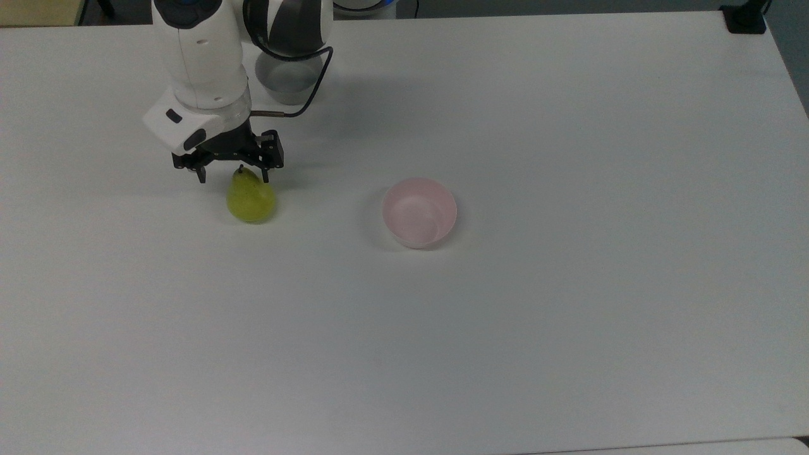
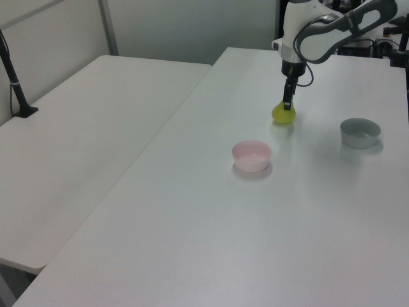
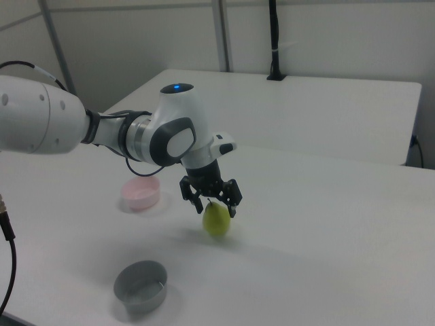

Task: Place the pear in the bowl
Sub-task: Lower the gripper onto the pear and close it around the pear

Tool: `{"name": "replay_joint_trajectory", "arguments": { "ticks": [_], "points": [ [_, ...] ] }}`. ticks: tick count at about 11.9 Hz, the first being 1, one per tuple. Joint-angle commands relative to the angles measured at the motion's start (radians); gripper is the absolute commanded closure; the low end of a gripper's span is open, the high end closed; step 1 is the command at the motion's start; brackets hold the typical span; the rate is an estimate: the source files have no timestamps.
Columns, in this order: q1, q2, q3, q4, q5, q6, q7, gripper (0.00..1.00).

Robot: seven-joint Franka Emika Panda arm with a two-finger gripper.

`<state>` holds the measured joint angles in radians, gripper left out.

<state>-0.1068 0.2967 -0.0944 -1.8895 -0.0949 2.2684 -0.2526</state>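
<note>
I see fingers (image 1: pixel 233 177) spread wide, straddling pear (image 1: pixel 251 198) top, gripping nothing | pear upright on bench (image 1: pixel 569 316) | pink bowl (image 1: pixel 419 212) well apart

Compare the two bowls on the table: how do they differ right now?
Colour: the pink bowl is pale pink, the grey bowl is grey. Position: in the top view the pink bowl sits right of the pear in open table, while the grey bowl sits at the far edge, partly covered by the arm. Both are small, round, upright and look empty, of similar size.
</note>
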Motion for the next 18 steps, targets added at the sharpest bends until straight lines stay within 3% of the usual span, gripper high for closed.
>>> {"name": "replay_joint_trajectory", "arguments": {
  "ticks": [1, 3, 4, 7, 9, 13, 18],
  "points": [
    [0.007, 0.024, 0.004, -0.006, -0.011, 0.032, -0.005, 0.0],
    [0.012, 0.045, 0.007, -0.006, -0.011, 0.063, -0.001, 0.02],
    [0.012, 0.047, 0.007, -0.005, -0.012, 0.072, 0.016, 0.08],
    [0.013, 0.047, 0.007, -0.006, -0.032, 0.071, 0.021, 0.55],
    [0.015, 0.044, 0.007, -0.008, -0.032, 0.065, 0.021, 0.67],
    [0.016, 0.021, 0.007, -0.002, -0.032, 0.042, 0.021, 0.69],
    [0.027, -0.016, 0.019, 0.111, -0.032, -0.166, 0.024, 0.69]
  ]
}}
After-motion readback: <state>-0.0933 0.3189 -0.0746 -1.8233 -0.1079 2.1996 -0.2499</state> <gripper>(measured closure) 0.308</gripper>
